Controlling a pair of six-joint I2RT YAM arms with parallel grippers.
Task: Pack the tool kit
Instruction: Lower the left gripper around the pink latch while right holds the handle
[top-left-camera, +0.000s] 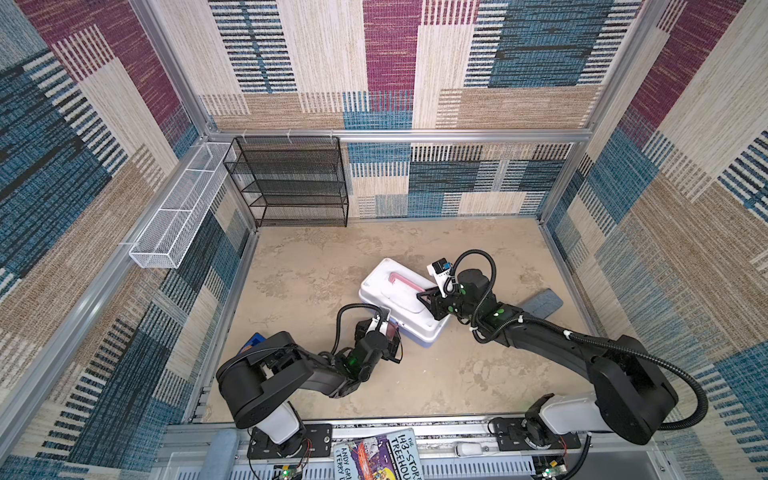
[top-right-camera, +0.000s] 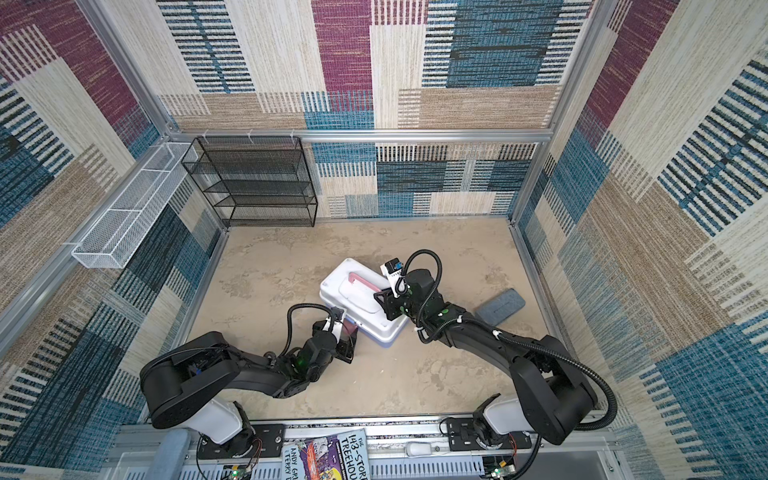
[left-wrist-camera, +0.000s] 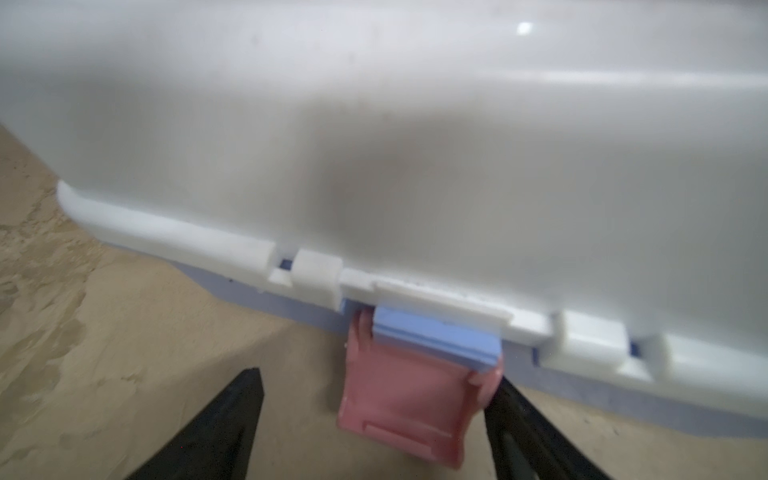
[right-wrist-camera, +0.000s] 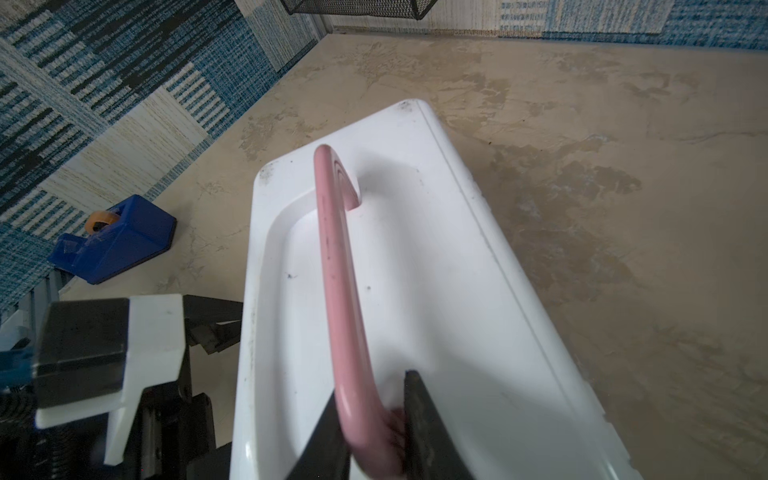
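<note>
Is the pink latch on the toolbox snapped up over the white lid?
No, the pink latch hangs down from the light-blue base, not hooked over the white lid.

The toolbox (top-left-camera: 376, 291) lies about in the middle of the table (top-left-camera: 311, 257), turned askew. The handle (top-left-camera: 409, 279) lies along the top of its lid, and its end nearer the right arm sits between the fingers of the right gripper (right-wrist-camera: 372, 390). The latch (left-wrist-camera: 407, 407) hangs on the front-left side of the toolbox, between the spread fingers of the left gripper (left-wrist-camera: 378, 378). A shelf rack (top-left-camera: 291, 183) stands in the back-left corner, and a wire basket (top-left-camera: 174, 220) hangs on the left wall just beside it. A flat pad (top-left-camera: 542, 305) lies right of the toolbox, near the right wall. A tape dispenser (right-wrist-camera: 112, 241) lies at the left edge, behind the left arm. A book (top-left-camera: 378, 455) lies before the table's front edge.
</note>
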